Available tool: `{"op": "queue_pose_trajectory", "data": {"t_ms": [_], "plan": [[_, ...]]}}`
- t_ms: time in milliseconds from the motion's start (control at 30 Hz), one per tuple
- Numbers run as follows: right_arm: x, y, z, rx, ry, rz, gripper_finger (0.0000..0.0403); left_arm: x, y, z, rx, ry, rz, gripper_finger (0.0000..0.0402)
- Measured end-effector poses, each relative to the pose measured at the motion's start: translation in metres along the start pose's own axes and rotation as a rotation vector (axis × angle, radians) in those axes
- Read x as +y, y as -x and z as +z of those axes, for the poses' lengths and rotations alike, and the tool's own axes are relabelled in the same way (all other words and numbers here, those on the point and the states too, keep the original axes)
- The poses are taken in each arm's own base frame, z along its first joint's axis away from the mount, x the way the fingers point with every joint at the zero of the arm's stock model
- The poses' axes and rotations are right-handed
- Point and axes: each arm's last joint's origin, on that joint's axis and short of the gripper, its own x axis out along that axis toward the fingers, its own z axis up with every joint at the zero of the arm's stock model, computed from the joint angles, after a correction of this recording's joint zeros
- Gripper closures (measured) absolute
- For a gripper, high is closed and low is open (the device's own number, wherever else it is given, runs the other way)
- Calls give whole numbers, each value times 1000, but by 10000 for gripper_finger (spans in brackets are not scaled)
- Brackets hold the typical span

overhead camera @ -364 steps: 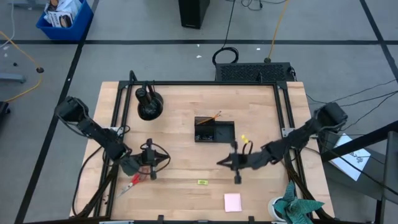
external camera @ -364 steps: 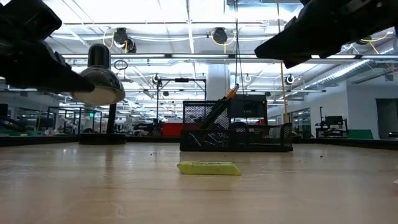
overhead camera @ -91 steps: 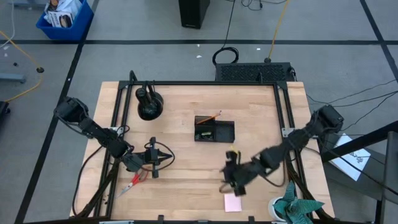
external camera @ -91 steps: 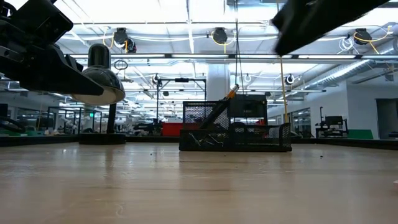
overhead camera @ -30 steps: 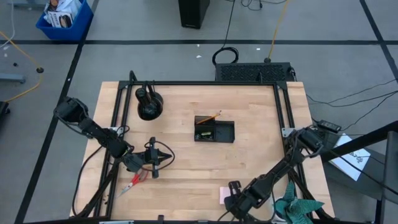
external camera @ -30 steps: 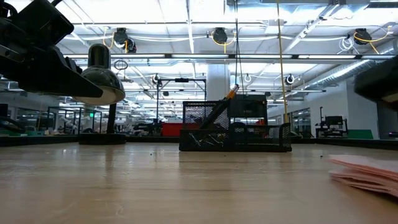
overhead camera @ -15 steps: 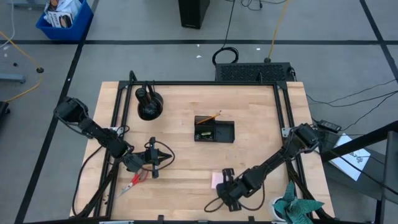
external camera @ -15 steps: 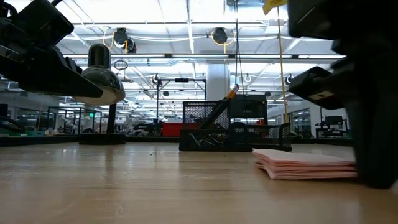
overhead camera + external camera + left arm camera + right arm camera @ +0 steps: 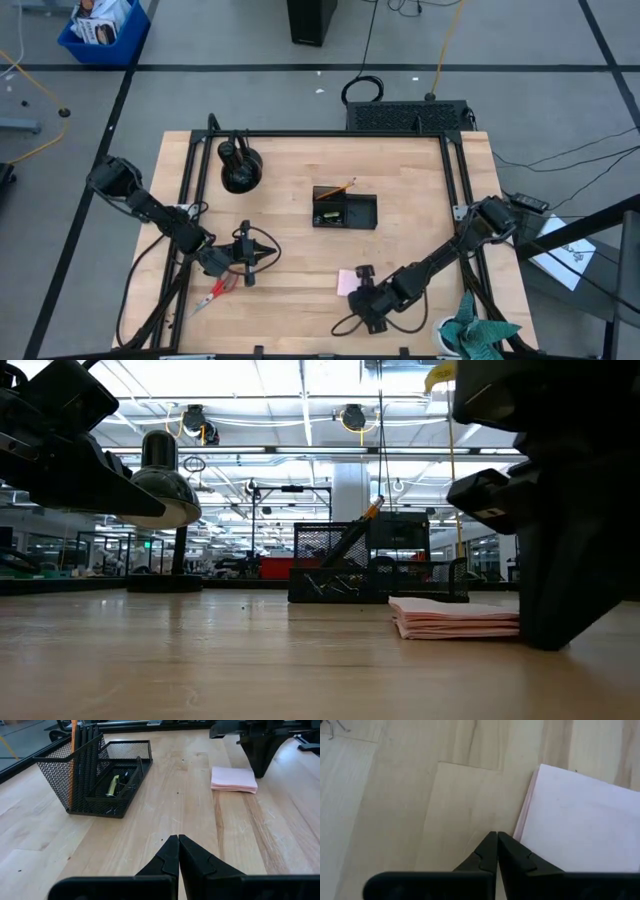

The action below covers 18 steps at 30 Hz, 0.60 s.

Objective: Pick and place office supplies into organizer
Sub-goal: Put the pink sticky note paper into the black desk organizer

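Note:
The square pink notepad [image 9: 346, 281] lies flat on the wooden table, a little near of the middle. My right gripper [image 9: 360, 284] is shut and stands at the pad's right side, fingers slanting down to the table. The organizer [image 9: 345, 210], a black mesh tray, stands beyond it with the orange pencil [image 9: 73, 750], dark pens and a yellow-green tag [image 9: 113, 785] inside. My left gripper [image 9: 266, 255] hovers shut at the left. The red-handled scissors [image 9: 212, 294] lie on the table near it. My right gripper is against the notepad's right-hand edge [image 9: 519, 827] with the outer side of one shut finger [image 9: 512, 852]. The fingers come slanting down from the table's near right, tips at the table top. The pad lies flat on the wood.
A round black dome-shaped object [image 9: 240, 170] stands at the far left. A teal cloth [image 9: 478, 335] lies at the near right corner. A small wire clip [image 9: 334, 727] lies on the wood on the near side of the pad. Bare wood lies between pad and organizer.
My right gripper has swept from the near edge toward the far left, staying shut. The pink notepad has slid flat along the table ahead of it, toward the organizer.

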Motion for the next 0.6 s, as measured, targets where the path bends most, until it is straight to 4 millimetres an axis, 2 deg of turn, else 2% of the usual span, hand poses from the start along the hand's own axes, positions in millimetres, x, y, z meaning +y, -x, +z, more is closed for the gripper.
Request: {"op": "queue_pose_trajectory", "data": {"t_ms": [133,300,467,600], "plan": [[9,15,2,-87,26,-22,353,0,0,0,0,-1,0,385],[11,34,11,-187,-7,-25,265,0,0,0,1,3,1,385],[11,35,10,-182,4,-29,182,0,0,-1,5,11,1,385],[7,34,5,-146,23,-106,151,-1,0,-1,16,10,-31,385]]}}
